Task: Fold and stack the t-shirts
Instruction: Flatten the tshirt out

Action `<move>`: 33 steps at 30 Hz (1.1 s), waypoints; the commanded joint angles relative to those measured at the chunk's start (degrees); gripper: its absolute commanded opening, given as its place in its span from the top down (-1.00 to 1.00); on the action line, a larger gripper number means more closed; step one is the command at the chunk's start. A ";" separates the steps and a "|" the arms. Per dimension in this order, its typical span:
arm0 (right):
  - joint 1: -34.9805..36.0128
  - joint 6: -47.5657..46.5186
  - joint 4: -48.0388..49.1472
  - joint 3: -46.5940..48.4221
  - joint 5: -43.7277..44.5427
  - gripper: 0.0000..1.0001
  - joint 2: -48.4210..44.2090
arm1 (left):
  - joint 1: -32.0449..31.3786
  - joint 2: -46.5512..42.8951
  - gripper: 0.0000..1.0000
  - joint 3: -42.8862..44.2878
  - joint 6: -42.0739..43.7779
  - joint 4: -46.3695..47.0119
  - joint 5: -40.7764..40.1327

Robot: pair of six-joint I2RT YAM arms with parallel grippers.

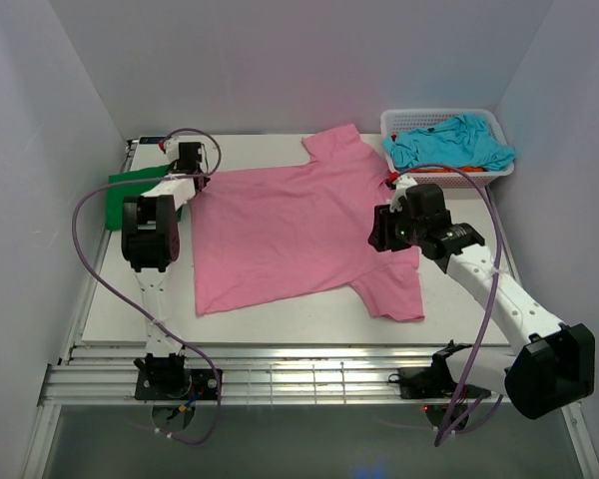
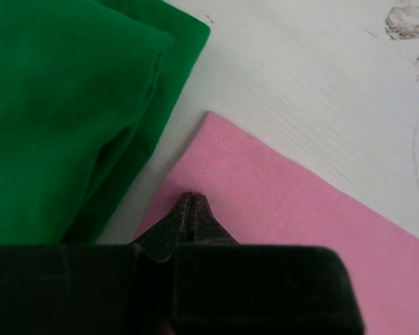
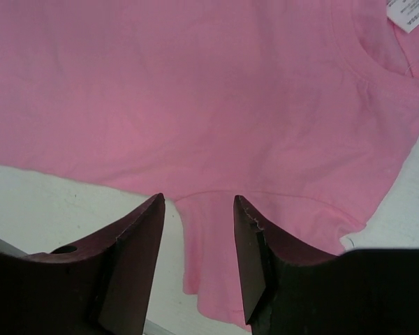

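Top external view is showing 4 t-shirts on and beside the white desk (image 1: 280, 319): 1 pink t-shirt (image 1: 299, 225) is lying spread flat across the middle, 1 green t-shirt (image 1: 125, 185) is sitting folded at the far left edge, just beside the pink hem, and 1 turquoise t-shirt (image 1: 449, 145) is lying crumpled in the 1 white mesh basket (image 1: 439, 115) at the far right corner, with a sliver of 1 orange t-shirt (image 1: 449, 169) peeking out beneath it. The 2 arms are reaching over the pink cloth. The left claw (image 2: 190, 209) is pressing its tips fully together at the pink t-shirt's corner, near the green fold; whether cloth is caught between them cannot be told. The right claw (image 3: 199, 209) is hanging wide apart above the near sleeve, gripping nothing.
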 commanded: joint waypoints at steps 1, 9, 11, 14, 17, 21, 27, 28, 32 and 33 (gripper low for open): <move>0.31 -1.11 5.01 5.49 0.86 -0.01 1.83 | 3.85 2.00 1.00 2.30 -0.56 -5.90 1.38; 0.39 -1.20 6.07 8.49 3.06 -0.03 5.00 | 6.86 6.04 1.00 11.89 0.23 -10.03 3.84; 0.39 -1.20 6.60 7.96 3.58 -0.04 4.91 | 7.03 7.44 1.00 13.65 0.49 -10.73 4.81; 0.39 -1.46 8.08 7.35 5.25 -0.07 5.08 | 7.03 8.06 1.00 15.59 0.84 -10.83 6.65; 0.39 -2.69 10.90 8.39 7.26 -0.32 7.53 | 6.86 6.58 1.00 14.54 1.02 -8.56 10.34; 0.39 -3.22 12.23 15.22 8.07 -0.54 15.35 | 4.84 1.93 0.98 9.97 3.30 -3.80 12.55; 0.39 -1.91 8.99 24.38 6.93 -0.50 29.51 | -2.27 -4.14 0.49 6.01 3.92 -2.30 12.55; 0.48 -0.86 8.10 23.96 7.10 -0.45 30.39 | -3.15 -5.89 0.48 5.57 4.18 -1.60 12.29; 0.48 1.78 9.67 17.73 8.68 0.37 29.44 | -7.11 -10.91 0.37 1.72 4.89 0.42 11.23; 0.66 2.40 9.94 16.24 8.51 0.57 28.74 | -7.90 -11.96 0.61 1.01 4.80 0.69 10.88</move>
